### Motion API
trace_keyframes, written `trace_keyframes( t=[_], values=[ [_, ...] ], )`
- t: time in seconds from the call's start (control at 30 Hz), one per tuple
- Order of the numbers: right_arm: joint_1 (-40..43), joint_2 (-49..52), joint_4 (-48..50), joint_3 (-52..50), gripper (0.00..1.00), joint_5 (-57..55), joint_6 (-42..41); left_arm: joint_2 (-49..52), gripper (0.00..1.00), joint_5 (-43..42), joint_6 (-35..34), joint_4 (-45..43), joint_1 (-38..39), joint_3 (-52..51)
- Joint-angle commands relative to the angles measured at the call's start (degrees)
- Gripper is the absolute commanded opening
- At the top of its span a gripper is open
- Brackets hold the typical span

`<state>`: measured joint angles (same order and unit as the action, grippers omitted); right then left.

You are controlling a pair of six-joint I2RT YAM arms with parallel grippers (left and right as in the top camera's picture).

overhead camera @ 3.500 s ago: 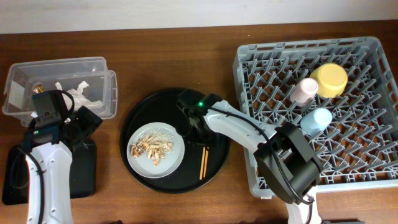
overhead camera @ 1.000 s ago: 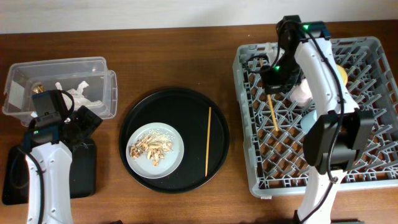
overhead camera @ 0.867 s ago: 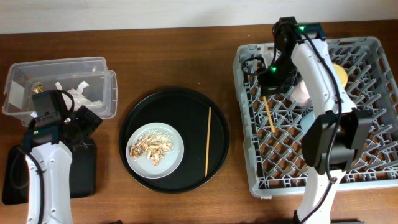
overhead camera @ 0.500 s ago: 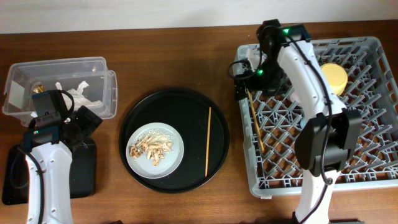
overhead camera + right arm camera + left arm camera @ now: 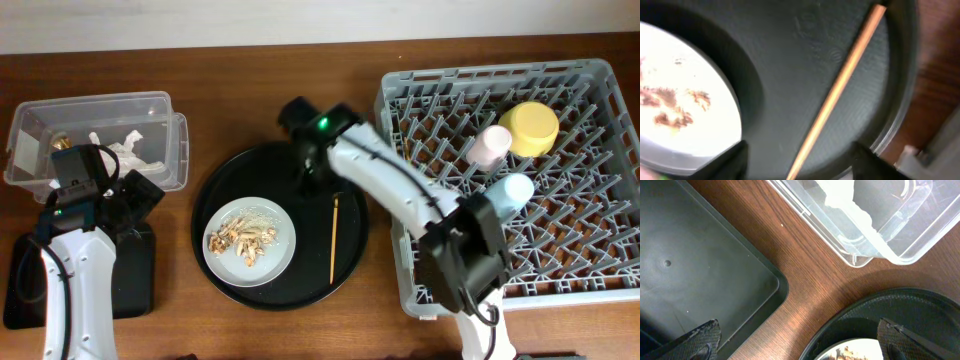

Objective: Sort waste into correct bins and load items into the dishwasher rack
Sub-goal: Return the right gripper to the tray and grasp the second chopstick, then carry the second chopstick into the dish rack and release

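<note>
One wooden chopstick (image 5: pixel 333 240) lies on the large round black tray (image 5: pixel 225 190). My right gripper (image 5: pixel 311 180) hangs open over the chopstick's upper end; in the right wrist view the chopstick (image 5: pixel 840 85) runs between the open fingers (image 5: pixel 800 167). The other chopstick is hidden. The grey-white plate (image 5: pixel 275 250) holds tan food scraps (image 5: pixel 243 240). The grey dishwasher rack (image 5: pixel 560 250) holds the pink cup (image 5: pixel 490 147), the yellow-green bowl (image 5: pixel 530 128) and the light-blue cup (image 5: pixel 510 190). My left gripper (image 5: pixel 135 200) is open and empty (image 5: pixel 800 345) between the clear tub (image 5: pixel 150 105) and the shallow black tray (image 5: pixel 130 280).
White crumpled paper (image 5: pixel 125 145) and a gold bit (image 5: pixel 62 143) lie in the clear tub. In the left wrist view the tub's corner (image 5: pixel 880 245) and the black tray's corner (image 5: pixel 715 270) lie close together. My right arm crosses the rack's left edge (image 5: pixel 395 215).
My right gripper laid one chopstick in the rack, let go, and swung left to the round tray over the second chopstick. The left arm has not moved.
</note>
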<state>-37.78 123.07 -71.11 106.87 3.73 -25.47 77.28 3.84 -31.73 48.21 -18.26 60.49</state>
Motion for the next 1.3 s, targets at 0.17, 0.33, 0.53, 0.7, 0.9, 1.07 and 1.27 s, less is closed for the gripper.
trace_keyframes(
  t=[0.17,0.33,0.53,0.7,0.9,1.07,1.27],
  values=[
    [-0.8,0.1,11.7,-13.7,0.42,-4.4,-8.0,0.0,0.99,0.3,0.5,-0.1,-0.3,0.9],
    [-0.8,0.1,17.5,-20.1,0.37,-3.1,-8.1,0.0,0.99,0.3,0.5,-0.1,-0.3,0.9],
    [-0.8,0.1,19.1,-22.3,0.37,-2.9,-8.1,0.0,0.99,0.3,0.5,-0.1,-0.3,0.9],
    [-0.2,-0.3,16.9,-19.9,0.04,-1.5,-8.0,0.0,0.99,0.3,0.5,-0.1,-0.3,0.9],
    [7.7,-2.6,-1.4,2.0,0.04,-1.4,-0.3,0.0,0.99,0.3,0.5,-0.1,-0.3,0.9],
    [17.8,-2.6,-13.3,15.7,0.04,-1.4,18.1,0.0,0.99,0.3,0.5,-0.1,-0.3,0.9],
    [24.4,-2.5,-17.2,13.6,0.04,-0.7,24.7,0.0,0.99,0.3,0.5,-0.1,-0.3,0.9]
  ],
)
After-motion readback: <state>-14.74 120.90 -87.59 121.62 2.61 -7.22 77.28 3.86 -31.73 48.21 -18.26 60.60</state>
